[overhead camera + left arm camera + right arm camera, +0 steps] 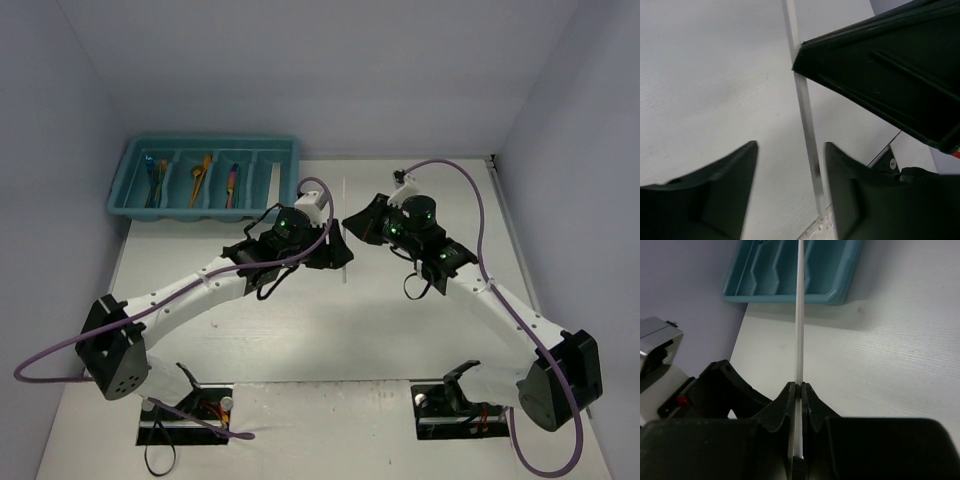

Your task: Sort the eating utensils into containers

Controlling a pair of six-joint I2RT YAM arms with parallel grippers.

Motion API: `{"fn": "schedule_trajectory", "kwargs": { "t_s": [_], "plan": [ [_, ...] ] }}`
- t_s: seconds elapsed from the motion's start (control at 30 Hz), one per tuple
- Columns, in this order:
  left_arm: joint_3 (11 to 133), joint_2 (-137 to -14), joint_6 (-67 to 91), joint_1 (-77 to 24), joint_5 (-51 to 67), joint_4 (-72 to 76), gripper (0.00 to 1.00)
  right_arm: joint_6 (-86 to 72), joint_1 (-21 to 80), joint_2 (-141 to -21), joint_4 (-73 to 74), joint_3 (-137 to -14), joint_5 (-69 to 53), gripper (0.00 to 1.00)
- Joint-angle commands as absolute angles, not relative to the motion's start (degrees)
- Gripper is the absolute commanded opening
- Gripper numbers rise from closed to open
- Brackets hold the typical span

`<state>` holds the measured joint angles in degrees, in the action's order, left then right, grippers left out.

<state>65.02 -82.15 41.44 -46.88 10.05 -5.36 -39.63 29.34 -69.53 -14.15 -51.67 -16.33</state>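
My right gripper (799, 386) is shut on a thin pale translucent stick (800, 315) that points away toward the teal cutlery tray (840, 285). In the top view the right gripper (356, 223) and left gripper (335, 246) meet at mid table, with the stick (344, 195) running between them. My left gripper (790, 147) is open. The stick (805, 115) passes between its fingers, close to the right finger (845, 185), not clamped. The right gripper (890, 75) shows above it. The tray (210, 142) holds teal (155, 180), orange (201, 178) and purple (232, 182) utensils in separate compartments.
The tray sits at the far left against the back wall. Grey walls close in the table on the left, back and right. Purple cables loop off both arms. The left gripper's body (725, 390) sits just left of my right fingers.
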Motion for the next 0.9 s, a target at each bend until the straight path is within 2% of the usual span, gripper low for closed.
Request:
{"fn": "schedule_trajectory", "kwargs": {
  "t_s": [0.0, 0.03, 0.1, 0.17, 0.2, 0.23, 0.3, 0.4, 0.57, 0.87],
  "plan": [
    [68.6, -81.6, 41.9, -47.3, 9.2, -1.0, 0.30, -40.6, 29.4, -66.8, -20.7, -51.2, -17.6, 0.00],
    [68.5, -81.4, 41.7, -47.3, 8.8, -1.0, 0.15, -40.7, 29.4, -66.8, -20.7, -51.2, -17.3, 0.00],
    [68.3, -80.6, 40.8, -47.2, 7.8, -1.5, 0.00, -40.6, 29.5, -66.7, -20.7, -50.9, -16.8, 0.00],
    [68.0, -80.1, 40.2, -47.1, 6.6, -2.5, 0.00, -40.2, 29.4, -66.7, -20.6, -50.5, -16.0, 0.08],
    [68.0, -79.8, 39.7, -47.0, 5.7, -3.4, 0.00, -40.0, 29.4, -66.7, -20.6, -50.3, -15.6, 0.16],
    [68.1, -79.5, 39.2, -46.8, 5.1, -4.3, 0.00, -39.9, 29.4, -66.7, -20.6, -50.1, -15.2, 0.31],
    [68.1, -79.2, 38.6, -45.6, 4.3, -5.8, 0.00, -39.0, 28.7, -66.6, -20.2, -49.8, -14.8, 0.49],
    [68.3, -79.5, 36.9, -42.7, 3.5, -8.8, 0.00, -38.1, 26.5, -65.9, -18.6, -49.4, -14.6, 0.63],
    [72.0, -84.5, 30.7, -34.1, 2.7, -14.6, 0.00, -34.6, 18.5, -63.2, -12.1, -48.5, -14.1, 0.68],
    [95.9, -105.9, 15.5, -20.9, -0.9, -24.1, 0.00, -24.3, 14.5, -56.7, -1.1, -47.6, -6.4, 0.69]
  ]
}}
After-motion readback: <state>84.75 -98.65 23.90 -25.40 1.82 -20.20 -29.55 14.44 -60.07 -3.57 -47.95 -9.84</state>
